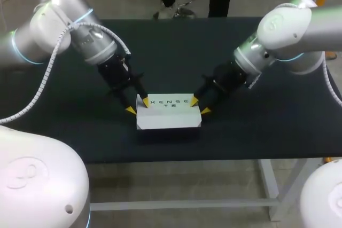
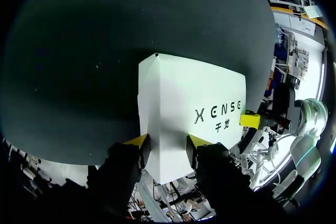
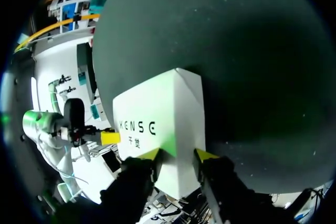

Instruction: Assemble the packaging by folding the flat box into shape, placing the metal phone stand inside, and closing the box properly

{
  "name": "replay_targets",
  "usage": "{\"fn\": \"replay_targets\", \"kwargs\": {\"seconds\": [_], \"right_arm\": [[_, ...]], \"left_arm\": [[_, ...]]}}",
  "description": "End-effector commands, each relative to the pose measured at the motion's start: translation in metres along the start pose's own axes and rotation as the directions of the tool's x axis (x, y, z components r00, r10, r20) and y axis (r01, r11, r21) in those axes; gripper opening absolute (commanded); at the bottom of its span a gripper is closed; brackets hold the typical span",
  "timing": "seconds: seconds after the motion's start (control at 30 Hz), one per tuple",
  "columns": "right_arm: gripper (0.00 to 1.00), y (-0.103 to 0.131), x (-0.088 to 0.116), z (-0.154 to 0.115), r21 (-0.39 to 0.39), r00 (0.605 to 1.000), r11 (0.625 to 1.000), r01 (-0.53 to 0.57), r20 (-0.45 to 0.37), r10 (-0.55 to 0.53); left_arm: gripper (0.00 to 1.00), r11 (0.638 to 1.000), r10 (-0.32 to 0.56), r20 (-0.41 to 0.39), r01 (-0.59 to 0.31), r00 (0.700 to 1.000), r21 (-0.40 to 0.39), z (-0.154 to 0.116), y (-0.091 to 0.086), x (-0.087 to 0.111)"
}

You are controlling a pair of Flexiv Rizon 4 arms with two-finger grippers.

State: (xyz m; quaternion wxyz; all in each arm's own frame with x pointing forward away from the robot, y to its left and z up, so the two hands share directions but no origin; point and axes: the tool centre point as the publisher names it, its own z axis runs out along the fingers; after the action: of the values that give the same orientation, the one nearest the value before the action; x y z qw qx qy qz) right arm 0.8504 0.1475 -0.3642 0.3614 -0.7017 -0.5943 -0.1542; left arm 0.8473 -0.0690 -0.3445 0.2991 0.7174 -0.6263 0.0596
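Observation:
The white box (image 1: 170, 115) is held folded into shape above the dark table (image 1: 256, 132), printed face up; the phone stand is not visible. My left gripper (image 1: 138, 105) is at the box's left end. Its yellow fingertips (image 2: 142, 141) straddle that end's corner, with white card (image 2: 167, 161) showing between them. My right gripper (image 1: 199, 105) mirrors it at the right end, its fingertips (image 3: 206, 155) straddling the box's edge (image 3: 176, 129). Both stand partly open and pinch the box ends from two sides. A small flap corner (image 1: 140, 99) sticks up at the left end.
Dark table surface surrounds the box on all sides. The front edge (image 1: 176, 159) runs close below the box. Each wrist view shows the other arm's yellow tip beyond the box's far end (image 2: 250, 119) (image 3: 109, 137).

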Motion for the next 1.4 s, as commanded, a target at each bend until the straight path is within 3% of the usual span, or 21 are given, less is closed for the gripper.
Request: {"fn": "replay_targets", "kwargs": {"seconds": [0.03, 1.4], "right_arm": [[0.42, 0.0025, 0.0096, 0.0052, 0.014, 1.0, 1.0, -0.002, 0.0, 0.002], [0.43, 0.0058, 0.0089, 0.002, 0.035, 1.0, 0.999, -0.02, 0.014, 0.02]], "left_arm": [[0.47, 1.0, -0.002, 0.007, 0.002, 1.0, -0.013, 0.0044, -0.0045, 0.0105], [0.47, 0.998, -0.028, 0.012, 0.029, 1.0, -0.048, 0.0008, -0.0067, 0.004]]}}
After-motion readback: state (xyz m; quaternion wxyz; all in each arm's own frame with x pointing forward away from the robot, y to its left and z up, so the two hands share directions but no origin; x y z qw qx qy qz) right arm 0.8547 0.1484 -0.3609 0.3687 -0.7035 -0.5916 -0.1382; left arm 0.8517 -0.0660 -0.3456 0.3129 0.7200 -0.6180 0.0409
